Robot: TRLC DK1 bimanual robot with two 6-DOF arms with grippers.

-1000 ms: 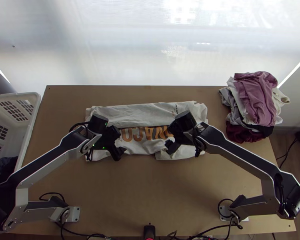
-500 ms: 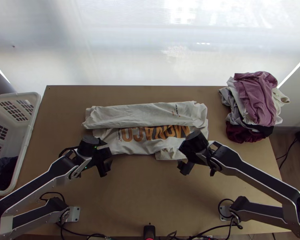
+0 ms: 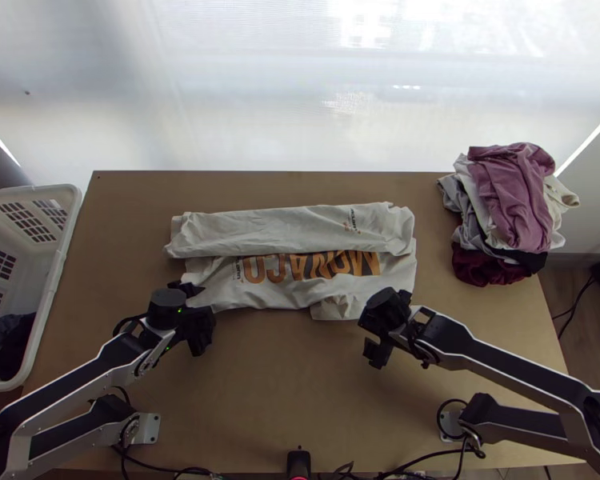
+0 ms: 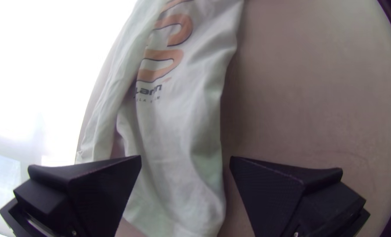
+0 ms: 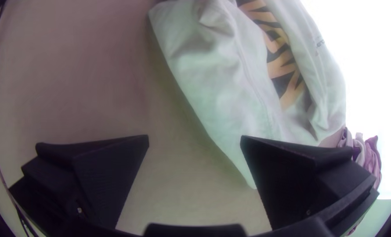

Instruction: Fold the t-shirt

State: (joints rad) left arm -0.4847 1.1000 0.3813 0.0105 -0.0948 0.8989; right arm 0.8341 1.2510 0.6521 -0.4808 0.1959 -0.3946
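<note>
Soft, creased cloth on a smooth, matt wooden desk (image 3: 300, 368).
The off-white printed t-shirt (image 3: 292, 228) looks like matt knit cotton, its lettering flat; the mauve, cream and grey cloth pile (image 3: 508, 192), right of the frame, is rumpled. The white slotted basket (image 3: 70, 204) at left is smooth plastic; the left hand (image 3: 196, 318) and right hand (image 3: 382, 326) look matt black plastic.

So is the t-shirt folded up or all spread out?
Partly folded: a long strip of the t-shirt lies over part of its orange lettering.

far side: pale screen (image 3: 252, 104) glowed brightly | right: whitish wall (image 3: 592, 192) rose above wood-look floor (image 3: 570, 294) | centre: wooden table (image 3: 300, 368) stood
</note>
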